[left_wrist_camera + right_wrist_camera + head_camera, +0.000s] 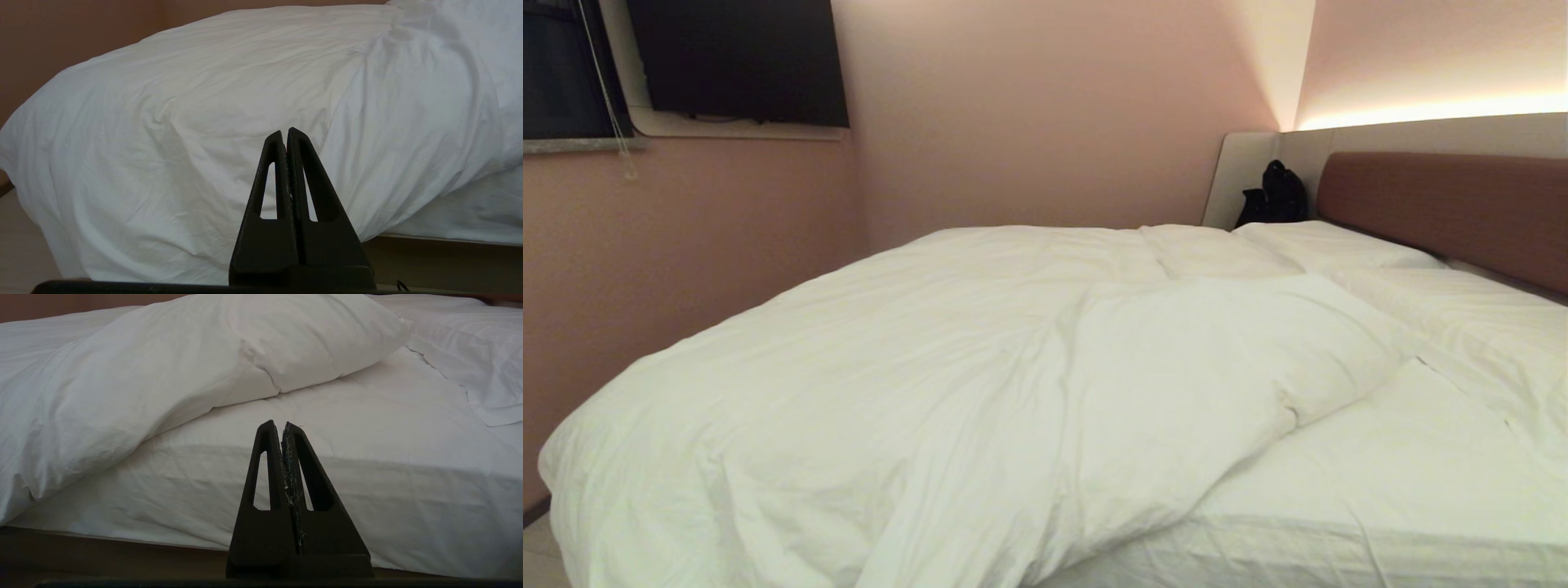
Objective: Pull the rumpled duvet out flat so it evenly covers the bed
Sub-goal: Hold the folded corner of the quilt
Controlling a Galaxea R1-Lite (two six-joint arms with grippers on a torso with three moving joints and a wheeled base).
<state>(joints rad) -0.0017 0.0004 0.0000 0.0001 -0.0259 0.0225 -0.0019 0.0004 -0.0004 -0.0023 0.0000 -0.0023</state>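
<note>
1. The duvet [915, 384] is bunched over the left and far part of the bed [1380, 498], spilling down over the bed's left corner and near edge.
2. Its near-right edge runs on a slant from the bed's near side up toward the pillows, and one puffy fold [1225, 359] is humped up near the middle.
3. Right of that slanted edge the white sheet [1405, 457] lies bare across the near-right stretch of the mattress.
4. A pink wall [686, 245] runs close along the bed's left side, with only a narrow strip of floor [535, 547] showing at the corner.
5. The brown headboard [1445, 212] closes off the right side, with two pillows [1331, 245] lying along it.
6. A black bag [1278, 196] sits in the far corner past the pillows.
7. Left claw [284, 131]: clenched on nothing, held low in front of the duvet where it hangs over the bed's side, clear of the cloth.
8. Right claw [277, 424]: also clenched and empty, facing the bare sheeted mattress edge, with the duvet's fold off to one side of it and beyond.
</note>
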